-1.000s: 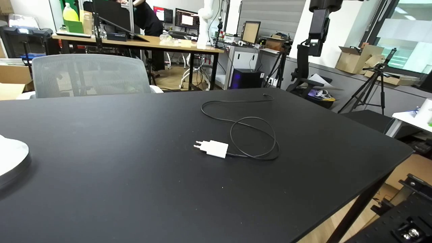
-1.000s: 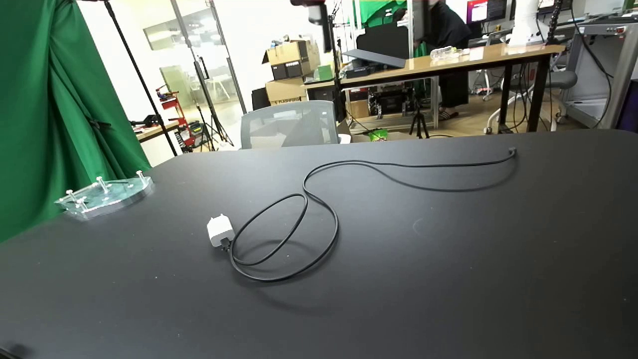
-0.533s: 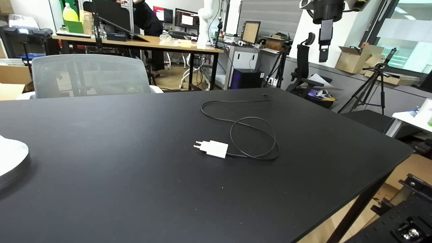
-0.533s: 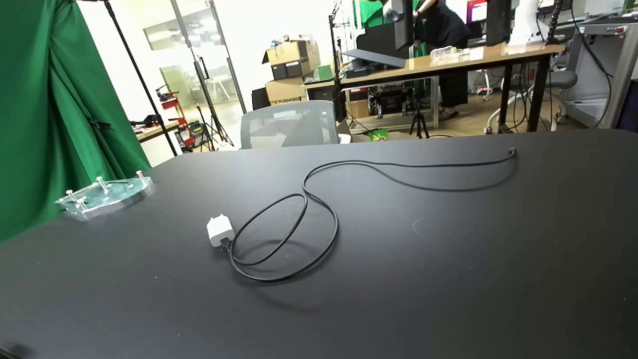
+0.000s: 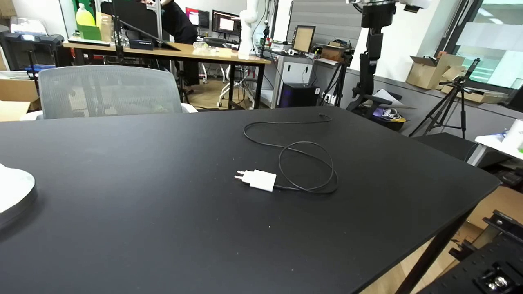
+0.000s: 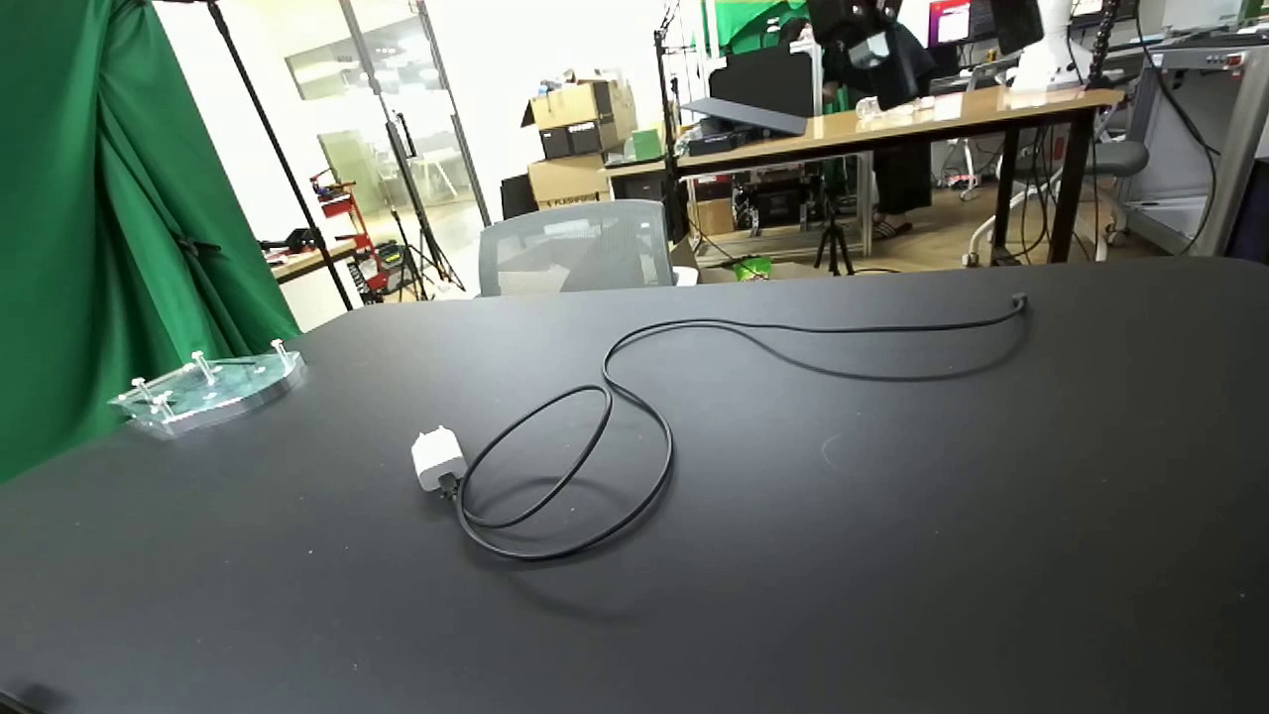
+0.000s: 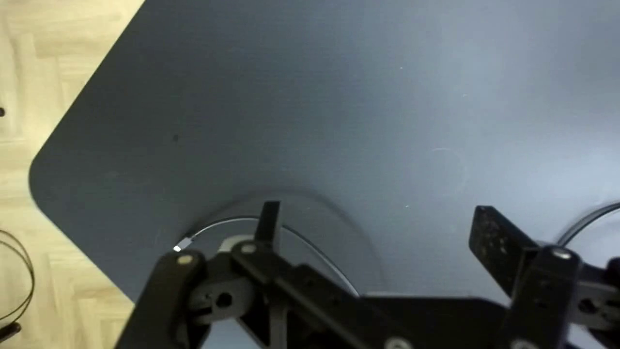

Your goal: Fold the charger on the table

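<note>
White charger (image 5: 262, 180) lies mid-frame on the black table (image 5: 122, 204) in an exterior view, prongs (image 5: 240, 172) pointing left; its cable (image 5: 287, 147) loops just right of it, then runs up toward the table's upper edge. Low in the wrist view the gripper (image 7: 378, 211) stands wide, fingers (image 7: 498, 242) well apart above the table.

The tool (image 7: 375, 208) has its two fingers (image 7: 501, 247) spread wide, and in the wrist view one finger stands nearer to the rounded corner of the surface (image 7: 339, 106). In an exterior view the tool points down with slight tilt, high up and well apart from the far right corner of the surface, while a white part of the arm (image 5: 419, 3) shows above it.
</note>
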### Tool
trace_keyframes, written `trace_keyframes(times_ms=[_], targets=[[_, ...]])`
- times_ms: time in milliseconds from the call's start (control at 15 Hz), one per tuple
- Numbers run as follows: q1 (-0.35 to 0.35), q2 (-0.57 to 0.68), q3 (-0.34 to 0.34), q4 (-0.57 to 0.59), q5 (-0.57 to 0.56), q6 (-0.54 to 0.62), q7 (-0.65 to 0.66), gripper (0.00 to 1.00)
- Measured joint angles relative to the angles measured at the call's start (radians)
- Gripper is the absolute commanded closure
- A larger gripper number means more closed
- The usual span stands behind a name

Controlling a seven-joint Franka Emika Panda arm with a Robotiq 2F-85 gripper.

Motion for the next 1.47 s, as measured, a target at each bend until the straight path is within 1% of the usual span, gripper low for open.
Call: trace_keyframes(times_ms=[133,200,333,467,667,933,1067,1267,1467], targets=[[-0.005,0.047,0.016,0.038,0.02,0.043,-0.014,0.0],[-0.015,0.075,0.038,0.064,0.059,0.044,-0.047,0.0],[-0.044,0.131,0.096,0.117,0.164,0.033,-0.154,0.0],[-0.074,0.187,0.154,0.175,0.254,-0.012,-0.27,0.0],[-0.1,0.266,0.196,0.265,0.314,-0.14,-0.412,0.0],[-0.109,0.373,0.182,0.388,0.301,-0.301,-0.504,0.0],[-0.109,0.431,0.161,0.457,0.26,-0.355,-0.515,0.0],[-0.108,0.514,0.14,0.56,0.2,-0.404,-0.518,0.0],[-0.1,0.581,0.129,0.648,0.163,-0.406,-0.517,0.0]])
